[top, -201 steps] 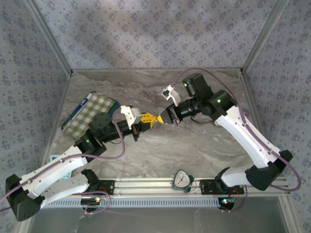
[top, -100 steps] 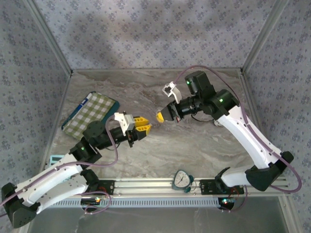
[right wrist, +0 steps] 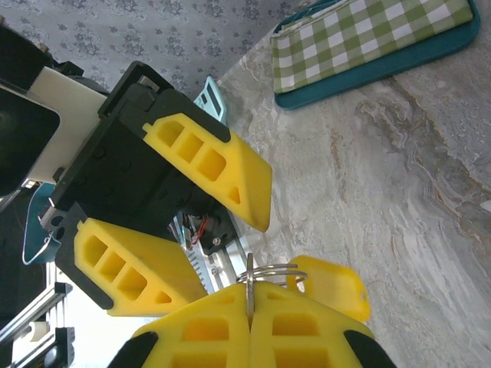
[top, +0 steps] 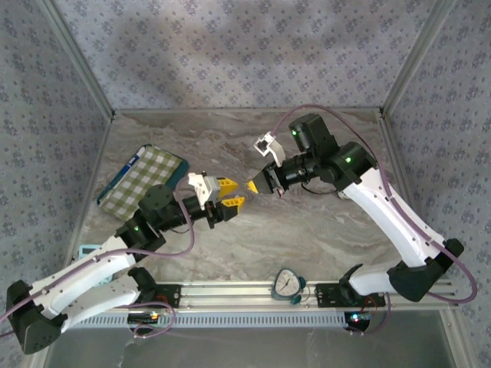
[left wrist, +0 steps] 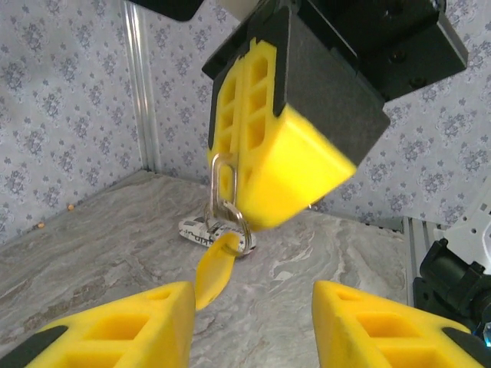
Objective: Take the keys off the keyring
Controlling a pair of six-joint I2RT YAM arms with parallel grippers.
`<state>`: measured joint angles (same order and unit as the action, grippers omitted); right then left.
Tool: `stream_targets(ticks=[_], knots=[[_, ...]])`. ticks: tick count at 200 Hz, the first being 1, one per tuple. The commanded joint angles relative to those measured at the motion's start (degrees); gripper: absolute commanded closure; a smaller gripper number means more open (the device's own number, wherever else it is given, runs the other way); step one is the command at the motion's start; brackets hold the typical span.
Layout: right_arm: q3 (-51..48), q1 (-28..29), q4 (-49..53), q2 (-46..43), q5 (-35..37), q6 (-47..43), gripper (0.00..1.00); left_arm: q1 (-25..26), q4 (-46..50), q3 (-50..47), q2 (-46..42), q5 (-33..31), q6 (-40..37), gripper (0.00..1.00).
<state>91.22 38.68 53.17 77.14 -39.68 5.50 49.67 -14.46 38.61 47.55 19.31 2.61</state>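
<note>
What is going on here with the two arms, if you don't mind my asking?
The right claw is shut on the metal keyring and holds it up above the table, with a yellow-headed key hanging from the ring. The left claw faces it with its jaws open, close to the key but not touching it. The key is not yet off the ring.
</note>
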Motion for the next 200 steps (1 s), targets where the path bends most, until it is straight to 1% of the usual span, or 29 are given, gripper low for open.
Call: stream_targets(ticks=[1, 31, 73, 107, 119, 128, 160, 200], knots=[[1.42, 0.61, 1.56, 0.08, 0.65, -1.1, 1.0, 0.4, -3.28, 2.9, 0.72, 2.2, -0.33, 0.55], [1.33, 0.78, 1.36, 0.1, 0.66, -1.1, 1.0, 0.41, -3.17, 4.09, 1.96, 2.99, -0.51, 0.58], [1.42, 0.99, 1.29, 0.09, 0.39, -1.18, 1.0, 0.35, -3.03, 4.63, 2.98, 3.25, -0.77, 0.67], [1.25, 1.13, 1.18, 0.0, 0.22, -1.19, 1.0, 0.42, -2.93, 5.07, 3.77, 3.29, -1.05, 0.84], [1.15, 1.08, 1.17, -0.22, 0.2, -1.19, 1.0, 0.37, -2.68, 5.11, 3.95, 2.95, -1.18, 0.92], [1.07, 1.05, 1.07, -0.28, 0.3, -1.1, 1.0, 0.35, -2.5, 5.11, 3.95, 2.76, -1.36, 1.0], [0.22, 0.16, 0.41, -0.72, -0.3, -0.46, 1.0, 0.4, -2.89, 4.64, 2.85, 2.52, -1.6, 1.0], [-3.4, -1.86, -2.79, -1.18, -2.47, 1.66, 1.0, 0.34, -4.41, 3.85, 0.02, 3.31, -0.99, 1.0]])
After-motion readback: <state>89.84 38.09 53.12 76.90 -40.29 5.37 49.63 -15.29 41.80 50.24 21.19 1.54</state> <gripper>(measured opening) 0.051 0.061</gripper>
